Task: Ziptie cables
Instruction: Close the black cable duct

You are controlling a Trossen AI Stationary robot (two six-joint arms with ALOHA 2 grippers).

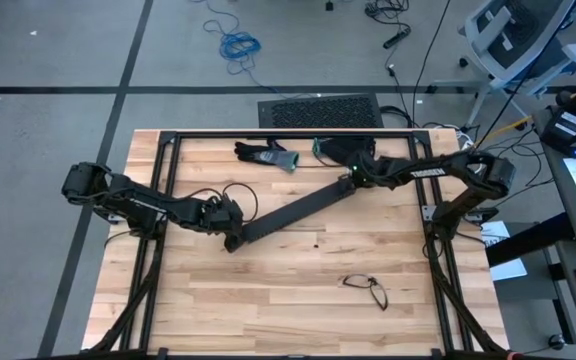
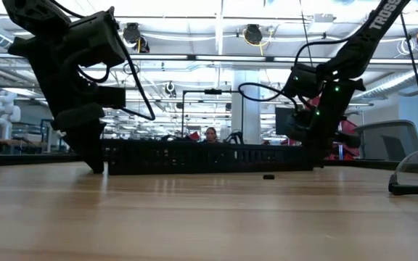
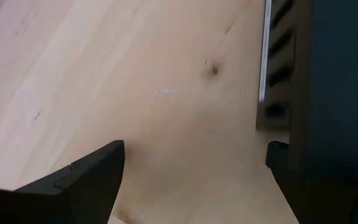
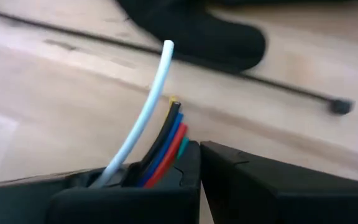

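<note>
The right gripper is clamped on the cables, a bundle of black, blue, red and green wires with a white wire standing up beside them, at the far end of the black slotted duct. The left gripper sits at the duct's near end on the counter, fingers spread apart. A black glove lies beyond the duct.
</note>
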